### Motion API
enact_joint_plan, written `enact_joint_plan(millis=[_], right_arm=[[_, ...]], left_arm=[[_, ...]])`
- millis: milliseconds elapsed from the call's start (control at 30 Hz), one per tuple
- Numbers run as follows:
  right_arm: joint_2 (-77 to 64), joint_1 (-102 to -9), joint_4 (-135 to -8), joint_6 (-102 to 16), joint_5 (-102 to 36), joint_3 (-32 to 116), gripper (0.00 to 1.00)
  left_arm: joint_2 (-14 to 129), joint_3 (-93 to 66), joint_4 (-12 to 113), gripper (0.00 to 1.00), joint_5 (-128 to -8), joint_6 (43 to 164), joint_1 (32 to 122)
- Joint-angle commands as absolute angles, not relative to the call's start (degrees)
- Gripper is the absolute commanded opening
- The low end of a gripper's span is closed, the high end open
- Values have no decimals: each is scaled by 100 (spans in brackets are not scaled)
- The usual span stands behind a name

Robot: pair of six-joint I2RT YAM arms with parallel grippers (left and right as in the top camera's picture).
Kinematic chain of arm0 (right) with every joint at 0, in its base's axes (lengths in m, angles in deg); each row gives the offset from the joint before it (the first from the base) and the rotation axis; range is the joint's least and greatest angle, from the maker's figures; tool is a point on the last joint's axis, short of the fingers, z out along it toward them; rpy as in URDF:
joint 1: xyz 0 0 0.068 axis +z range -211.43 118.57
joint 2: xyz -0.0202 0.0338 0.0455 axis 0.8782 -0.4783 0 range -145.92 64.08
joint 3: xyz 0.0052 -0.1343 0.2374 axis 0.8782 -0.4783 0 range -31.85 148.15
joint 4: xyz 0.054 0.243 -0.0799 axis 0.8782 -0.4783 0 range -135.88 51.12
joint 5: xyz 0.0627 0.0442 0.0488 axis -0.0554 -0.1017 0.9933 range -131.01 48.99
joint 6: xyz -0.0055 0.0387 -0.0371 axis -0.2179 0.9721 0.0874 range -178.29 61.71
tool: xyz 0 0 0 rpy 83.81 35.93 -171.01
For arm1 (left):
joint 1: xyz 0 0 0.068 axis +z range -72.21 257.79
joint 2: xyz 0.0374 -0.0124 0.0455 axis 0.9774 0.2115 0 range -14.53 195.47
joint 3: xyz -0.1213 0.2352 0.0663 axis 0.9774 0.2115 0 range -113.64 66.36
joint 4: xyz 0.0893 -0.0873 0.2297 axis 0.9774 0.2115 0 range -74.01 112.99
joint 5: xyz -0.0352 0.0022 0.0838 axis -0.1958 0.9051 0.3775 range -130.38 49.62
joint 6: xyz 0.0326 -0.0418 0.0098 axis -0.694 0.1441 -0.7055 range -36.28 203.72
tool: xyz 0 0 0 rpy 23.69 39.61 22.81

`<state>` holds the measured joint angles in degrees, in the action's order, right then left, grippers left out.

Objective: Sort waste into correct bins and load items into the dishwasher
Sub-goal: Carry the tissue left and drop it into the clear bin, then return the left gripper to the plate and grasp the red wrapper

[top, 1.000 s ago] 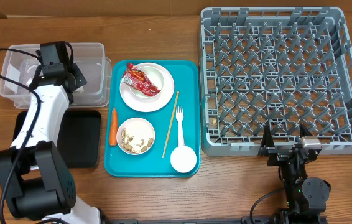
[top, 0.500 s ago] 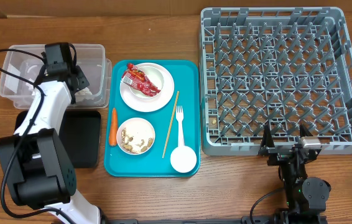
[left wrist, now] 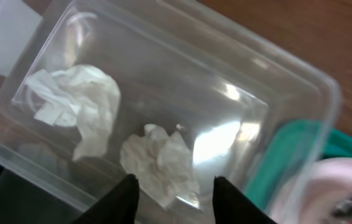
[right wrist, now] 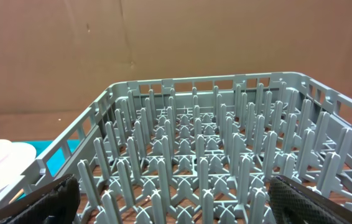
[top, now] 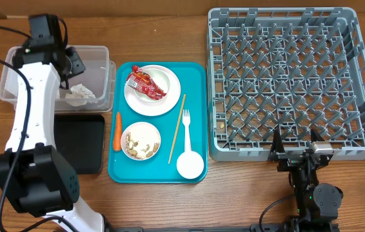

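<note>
Since the left gripper hung over the clear plastic rectangular tub with its jaws spread and nothing between them, and two crumpled white paper napkins lay on the tub floor, I read the step as clearing out of the tub for the next waste pick. Best way: lift straight up before any sideways travel, because fingertips left low in the tub could catch the rim and drag the light tub. Keep the jaws apart on the way. The likely next target was the small red snack wrapper, lying on the white round plate at the back of the teal serving tray. Come down on it vertically and pinch the crinkled middle; a shallow angle would probably skate it across the plate. The orange carrot piece and the small white bowl of tan nuts were untouched, and the shallow black rectangular tray looked empty. The right gripper sat parked at the front edge of the large grey plastic dish rack, fingers wide, holding nothing.
</note>
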<state>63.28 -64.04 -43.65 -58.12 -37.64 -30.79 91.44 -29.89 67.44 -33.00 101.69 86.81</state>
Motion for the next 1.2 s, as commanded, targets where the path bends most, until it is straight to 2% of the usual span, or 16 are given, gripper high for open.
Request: enact_joint_plan(millis=[0,100,167,233,367,633,1067,1167], right_arm=[[6389,-6430,-4352,-5834,-3836,-3140,100],[6389,-6430,-4352,-5834,-3836,-3140,100],[6389,-6430,-4352,-5832,-3836,-3140,100],[6389,-6430,-4352,-5834,-3834,-3140,100],[6389,-6430,-4352,-5834,-3836,-3140,100],[6389,-6430,-4352,-5834,-3836,-3140,100],[6389,-6430,-4352,-5834,-3834,-3140,100],[6389,-6430,-4352,-5834,-3836,-3140,100]], left_arm=[[8952,-3391,6990,41,-4255,10148,8410],[8952,-3448,7093,43,-4784,10148,8141],[8956,-3443,7102,49,-4972,10150,7959],[8960,-3439,7056,64,-4983,10145,7723],[8960,-3421,6781,87,-4642,10115,7269],[8998,-3406,6385,98,-3549,9682,6722],[9802,-3349,6219,100,-3571,9083,6729],[10079,-3349,6199,97,-3615,8939,6727]])
